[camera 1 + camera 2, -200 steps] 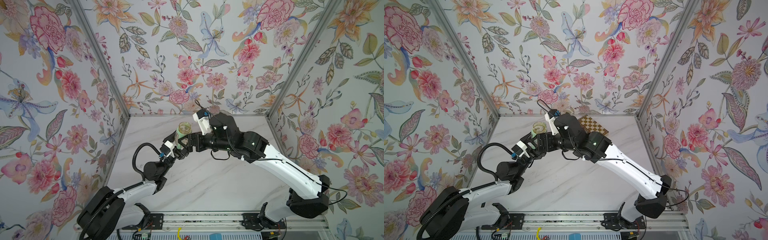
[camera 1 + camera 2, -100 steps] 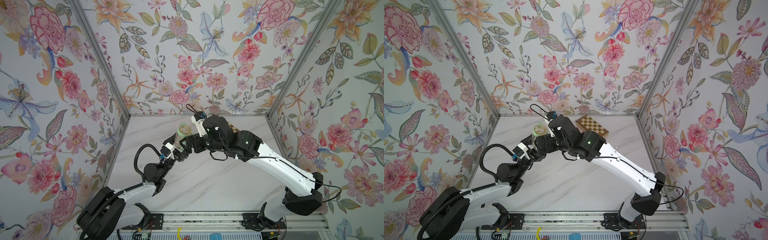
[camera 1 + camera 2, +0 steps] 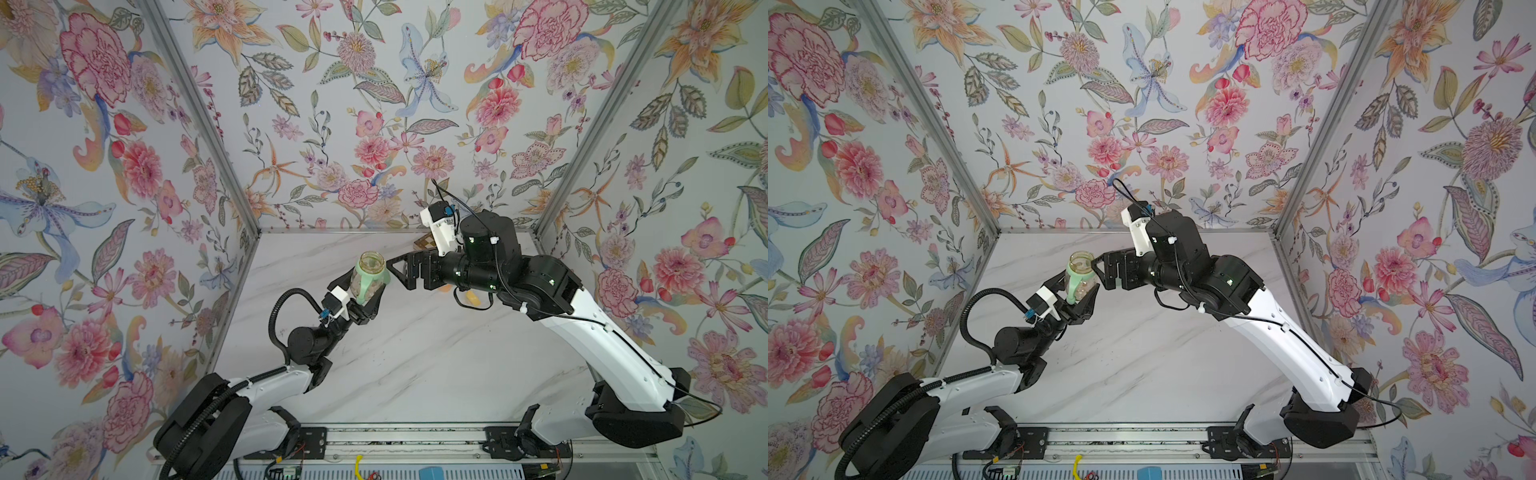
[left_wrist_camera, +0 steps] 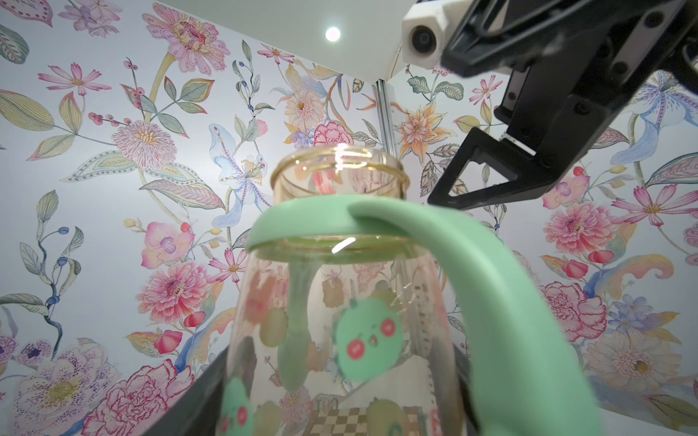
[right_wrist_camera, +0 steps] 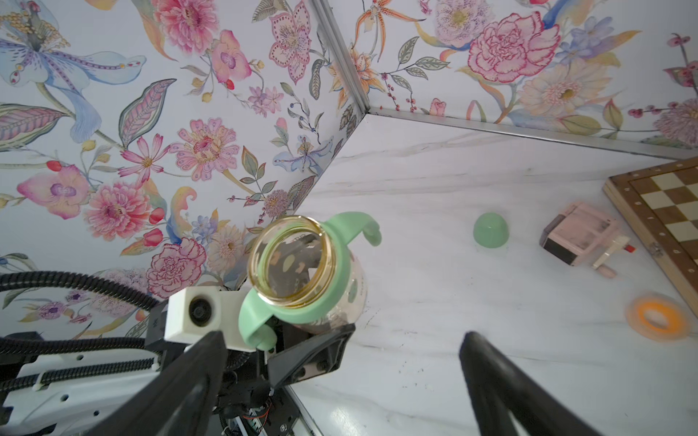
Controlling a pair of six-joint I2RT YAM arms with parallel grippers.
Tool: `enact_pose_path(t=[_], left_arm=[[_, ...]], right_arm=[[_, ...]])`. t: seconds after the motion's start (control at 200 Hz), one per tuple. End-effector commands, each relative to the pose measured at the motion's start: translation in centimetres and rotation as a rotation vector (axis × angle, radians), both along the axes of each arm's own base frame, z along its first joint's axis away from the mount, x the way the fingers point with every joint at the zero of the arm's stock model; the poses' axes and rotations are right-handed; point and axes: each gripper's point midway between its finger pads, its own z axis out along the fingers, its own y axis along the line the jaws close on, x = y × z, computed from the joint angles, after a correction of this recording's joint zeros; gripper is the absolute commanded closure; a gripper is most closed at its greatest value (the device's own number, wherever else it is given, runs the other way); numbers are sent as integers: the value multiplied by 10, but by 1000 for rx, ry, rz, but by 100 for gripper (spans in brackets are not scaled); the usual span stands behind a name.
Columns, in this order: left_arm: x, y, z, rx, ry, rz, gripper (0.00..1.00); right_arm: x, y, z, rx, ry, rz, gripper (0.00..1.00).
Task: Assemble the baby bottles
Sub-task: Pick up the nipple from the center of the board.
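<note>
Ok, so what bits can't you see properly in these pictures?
- Orange ring: blurred in the right wrist view, so its details are lost.
- Chessboard: cut off by that picture's edge; in a top view the right arm hides nearly all of it.
- Bottle: its bottom is hidden down in the left gripper.

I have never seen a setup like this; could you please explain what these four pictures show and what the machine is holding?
It is a robot with two arms on a marble table. Two pictures look down from overhead, nearly alike; two come from cameras on the arms' wrists. The left gripper is shut on a clear baby bottle, mouth open, with a mint-green handled collar on its neck. The right gripper stands open beside it, empty. On the table lie a green dome cap, an orange-yellow ring, a pink perfume bottle and a chessboard.
</note>
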Motion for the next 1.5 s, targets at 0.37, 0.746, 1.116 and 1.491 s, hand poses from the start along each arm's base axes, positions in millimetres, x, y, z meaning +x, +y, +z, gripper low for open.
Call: enact_pose_path(t=[0.37, 0.746, 1.116, 1.491], left_arm=[[-82, 44, 49, -149, -284, -121, 97], [-98, 62, 29, -146, -219, -96, 97], [-97, 64, 28, -122, -204, -66, 97], [-96, 66, 25, -122, -199, -48, 96]], right_arm=[[141, -247, -212, -430, 354, -586, 5], [176, -219, -349, -814, 473, -377, 36], [180, -226, -382, -910, 514, -388, 60], [171, -223, -357, -856, 491, -404, 91]])
